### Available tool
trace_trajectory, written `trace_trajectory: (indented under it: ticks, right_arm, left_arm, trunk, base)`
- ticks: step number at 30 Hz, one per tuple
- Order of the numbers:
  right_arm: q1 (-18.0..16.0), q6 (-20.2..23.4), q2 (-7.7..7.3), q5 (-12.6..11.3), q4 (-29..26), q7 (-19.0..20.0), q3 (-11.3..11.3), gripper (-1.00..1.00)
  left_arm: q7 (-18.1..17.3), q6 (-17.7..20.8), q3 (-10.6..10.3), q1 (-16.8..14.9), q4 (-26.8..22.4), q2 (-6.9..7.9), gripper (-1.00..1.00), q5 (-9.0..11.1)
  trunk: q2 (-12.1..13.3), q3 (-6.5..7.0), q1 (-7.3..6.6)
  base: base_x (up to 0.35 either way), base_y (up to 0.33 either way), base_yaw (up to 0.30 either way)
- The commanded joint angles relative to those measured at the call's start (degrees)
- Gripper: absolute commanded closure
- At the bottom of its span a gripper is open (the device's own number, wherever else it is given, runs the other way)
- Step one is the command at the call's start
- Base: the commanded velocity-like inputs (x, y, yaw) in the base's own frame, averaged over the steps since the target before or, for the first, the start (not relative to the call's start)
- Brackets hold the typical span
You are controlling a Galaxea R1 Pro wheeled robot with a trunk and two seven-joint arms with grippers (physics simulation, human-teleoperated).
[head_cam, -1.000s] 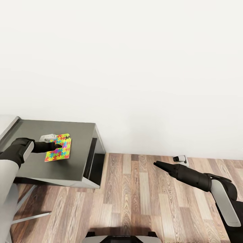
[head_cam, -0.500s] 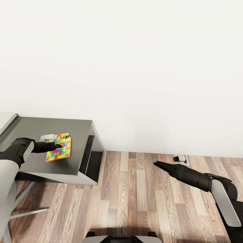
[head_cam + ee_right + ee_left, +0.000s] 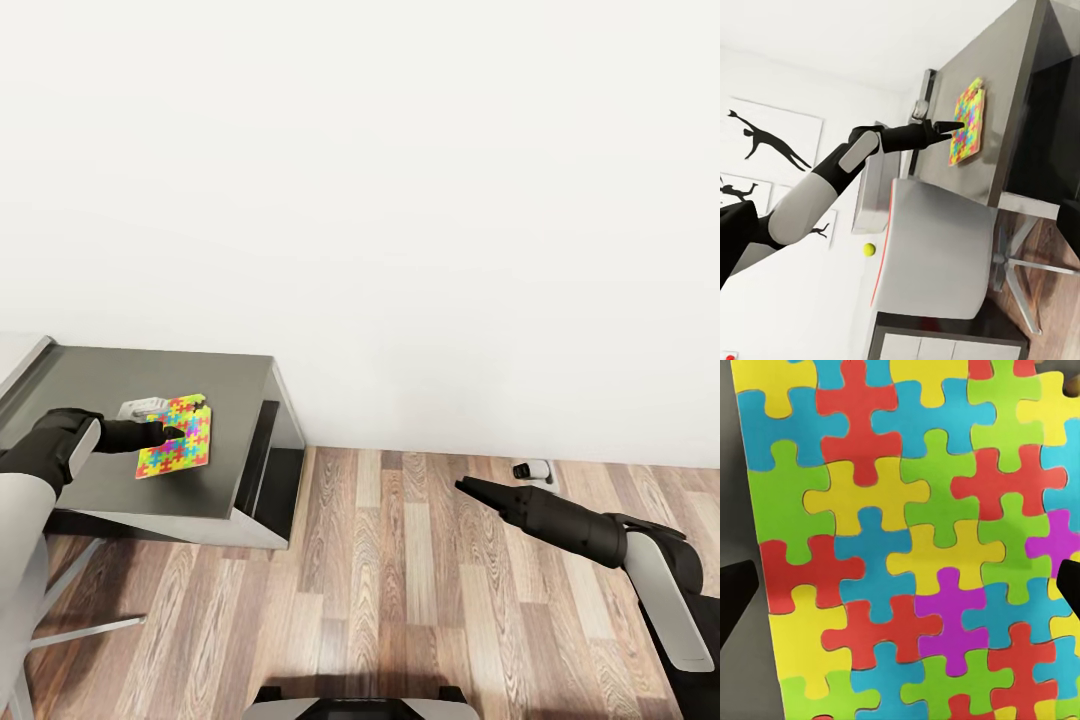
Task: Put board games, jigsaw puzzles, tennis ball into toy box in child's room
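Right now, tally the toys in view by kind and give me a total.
Jigsaw puzzle: 1, held by the left gripper over the table
Tennis ball: 1
Total: 2

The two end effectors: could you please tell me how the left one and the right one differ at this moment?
The left end effector hovers over the dark table, at the jigsaw puzzle; the right end effector hangs over the wood floor, near nothing. The left one's fingers are spread wide across the puzzle; the right one's are spread wide too. Both are black; the left one holds the puzzle, the right one nothing.
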Motion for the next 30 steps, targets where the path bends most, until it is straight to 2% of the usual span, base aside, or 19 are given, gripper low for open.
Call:
trace_trajectory:
  ticks: [1,5,7,12,13,15,18,23,30]
  right_arm:
    - [-0.04,0.19,0.02,0.18,-0.01,0.25,-0.04,-1.00]
    - [-0.04,0.12,0.28,0.56,0.10,-0.67,-0.01,-1.00]
    - [-0.04,0.03,0.41,0.57,0.79,-2.98,-0.06,-1.00]
    - [0.02,0.19,0.71,0.19,4.71,-20.54,-0.07,-1.00]
    - [0.03,0.19,0.73,0.02,5.10,-23.06,-0.06,-1.00]
    - [0.04,0.19,0.79,-0.12,5.38,-25.28,0.01,-1.00]
    - [0.05,0.19,0.82,-0.23,5.64,-27.13,0.11,-1.00]
    - [0.05,0.19,0.85,-0.26,5.64,-27.52,0.15,-1.00]
    - [0.05,0.19,0.86,-0.26,5.62,-27.51,0.14,-1.00]
  left_arm:
    - [-0.20,0.50,0.25,0.00,-0.04,-0.05,-1.00,0.09]
    - [-0.36,0.75,0.28,0.00,-0.04,0.03,-1.00,0.09]
    - [-0.35,0.78,0.30,0.00,-0.05,0.03,-1.00,0.09]
    - [-0.37,0.84,0.26,0.00,-0.04,0.03,-1.00,0.09]
    - [-0.37,0.84,0.26,0.00,-0.05,0.03,-1.00,0.09]
    - [-0.38,0.89,0.25,0.00,-0.05,0.03,-1.00,0.09]
    - [-0.39,0.92,0.25,0.00,-0.05,0.03,-1.00,0.13]
    - [-0.63,1.07,0.36,0.00,-0.05,0.07,-1.00,0.18]
    - [-5.55,1.23,0.26,0.00,0.00,0.12,-1.00,0.09]
  trunk:
    - [-0.08,-0.08,0.04]
    - [-0.08,-0.08,0.04]
    - [-0.08,-0.08,0.04]
    - [-0.08,-0.08,0.04]
    - [-0.08,-0.08,0.04]
    - [-0.08,-0.08,0.04]
    - [-0.08,-0.08,0.04]
    - [-0.08,-0.08,0.04]
    - [-0.08,-0.08,0.04]
  base:
    - [0.000,0.000,0.000]
    - [0.000,0.000,0.000]
    - [0.000,0.000,0.000]
    - [0.000,0.000,0.000]
    - [0.000,0.000,0.000]
    - [0.000,0.000,0.000]
    - [0.000,0.000,0.000]
    - [0.000,0.000,0.000]
    - [0.000,0.000,0.000]
